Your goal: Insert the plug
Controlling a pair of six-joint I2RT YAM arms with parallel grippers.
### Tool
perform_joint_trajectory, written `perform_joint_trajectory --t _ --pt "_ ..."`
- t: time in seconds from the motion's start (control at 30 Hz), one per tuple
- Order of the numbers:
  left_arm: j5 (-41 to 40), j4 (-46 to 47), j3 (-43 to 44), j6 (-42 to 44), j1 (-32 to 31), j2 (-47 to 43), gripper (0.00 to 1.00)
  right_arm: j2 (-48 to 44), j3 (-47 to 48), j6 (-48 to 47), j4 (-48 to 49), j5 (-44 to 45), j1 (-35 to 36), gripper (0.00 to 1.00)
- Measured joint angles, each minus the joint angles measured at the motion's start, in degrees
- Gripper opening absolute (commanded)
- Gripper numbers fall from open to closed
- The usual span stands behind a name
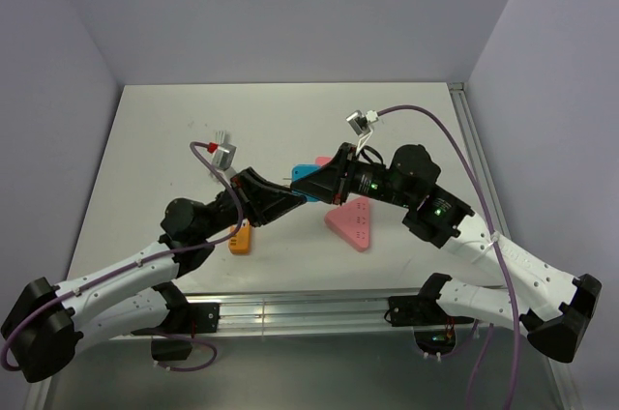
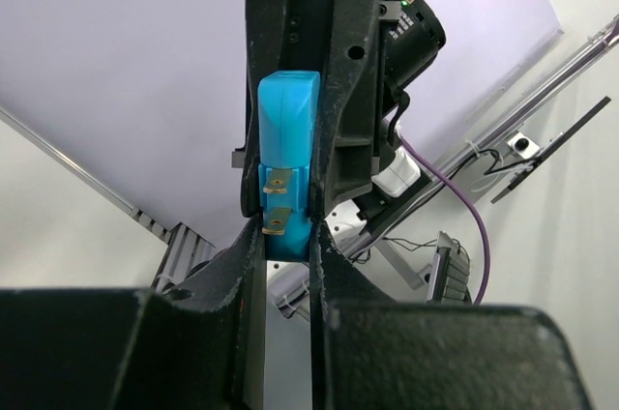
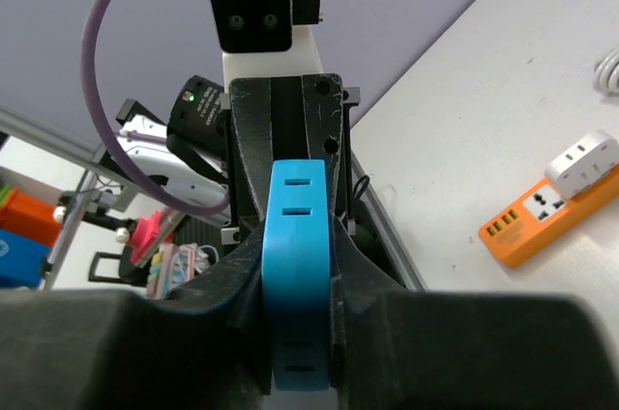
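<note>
Left wrist view: left pincer (image 2: 287, 241) is clamped on the near end of the plug (image 2: 288, 134). Two brass prongs (image 2: 279, 181) show on the side facing the camera. Just beyond, the right pincer (image 2: 290, 199) closes on the same plug from the opposite end.

Right wrist view: right fingers (image 3: 242, 275) press both sides of the plug, its slotted face towards the camera. Further off on the surface (image 3: 464, 139) lies an orange strip (image 3: 527, 221) with a white adapter (image 3: 583, 161) on it.

Top view: strip at near left, pink block (image 1: 350, 224) at near right. Behind them the plug hangs mid-surface between the two pincer tips. A pink piece (image 1: 320, 161), partly hidden, sits just beyond the plug.
</note>
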Motion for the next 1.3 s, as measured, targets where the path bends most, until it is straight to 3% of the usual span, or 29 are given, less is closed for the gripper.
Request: perform_joint_trajectory --t 0.03,0.1,0.13,0.17,0.2,0.3,0.53,0.63,0.73,0.9,1.07,1.2,1.3 --pt "0.09 0.28 -0.02 -0.28 -0.04 -0.04 0.00 0.00 0.00 -0.07 0.20 -0.33 0.00 0.00" --pt "0.15 0.46 -0.02 -0.44 -0.04 -0.20 0.01 0.13 0.13 0.20 0.44 -0.39 0.00 0.00" --pt "0.11 0.42 -0.02 -0.42 -0.04 -0.22 0.06 0.22 0.26 0.20 0.31 -0.44 0.00 0.00" --pt "0.04 0.24 -0.02 -0.39 -0.04 -0.24 0.18 0.35 0.44 0.15 0.04 -0.39 0.00 0.00" --pt "0.07 -0.13 -0.02 -0.35 -0.02 -0.28 0.45 0.42 0.44 0.15 -0.17 -0.26 0.00 0.00" --pt "-0.37 -3.17 0.04 1.57 0.00 -0.90 0.69 0.42 0.44 -0.04 -1.90 0.90 -0.07 0.00" --pt "-5.73 -17.70 0.04 9.44 0.07 -8.68 0.73 -0.85 0.46 -0.44 -10.19 4.24 -5.49 0.00" --pt "-10.95 -24.94 0.02 12.72 0.07 -13.20 0.64 -1.86 0.33 -0.61 -14.51 4.68 -11.34 0.00" --pt "-14.56 -28.94 0.02 15.21 0.17 -13.53 0.62 -1.64 0.35 -1.86 -20.65 6.34 -17.20 0.00" --pt "-15.26 -30.23 0.04 15.91 1.09 -2.89 0.61 3.52 0.37 -5.03 -30.49 7.76 -23.78 0.00" --pt "-10.97 -27.50 0.13 15.15 3.93 12.68 0.60 11.82 1.31 -8.63 -38.60 8.92 -26.01 0.00" --pt "-6.12 -24.00 1.46 14.10 6.16 23.61 0.71 16.74 2.08 -11.32 -42.86 9.27 -26.93 0.00" --pt "-3.41 -21.97 4.57 13.29 6.45 29.68 0.74 18.21 2.73 -12.85 -44.19 9.25 -27.67 0.00"
